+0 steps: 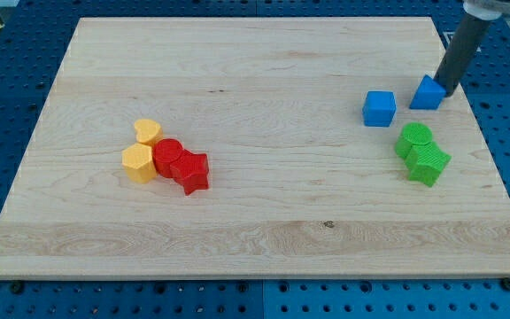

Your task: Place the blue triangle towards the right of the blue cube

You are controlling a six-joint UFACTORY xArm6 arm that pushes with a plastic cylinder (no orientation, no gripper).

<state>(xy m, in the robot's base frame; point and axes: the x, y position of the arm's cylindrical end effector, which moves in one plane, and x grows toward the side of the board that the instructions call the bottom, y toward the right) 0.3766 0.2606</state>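
The blue cube [379, 108] sits on the wooden board [255, 204] at the view's right. The blue triangle [428, 93] lies just right of it and a little higher, with a small gap between them. My tip [447, 89] is down at the triangle's right edge, touching or nearly touching it; the dark rod rises from it toward the view's top right corner.
Two green blocks [421, 153] sit pressed together below the blue blocks. At the view's left a cluster holds a yellow heart [149, 132], a yellow hexagon [137, 164], a red cylinder [168, 156] and a red star [190, 171].
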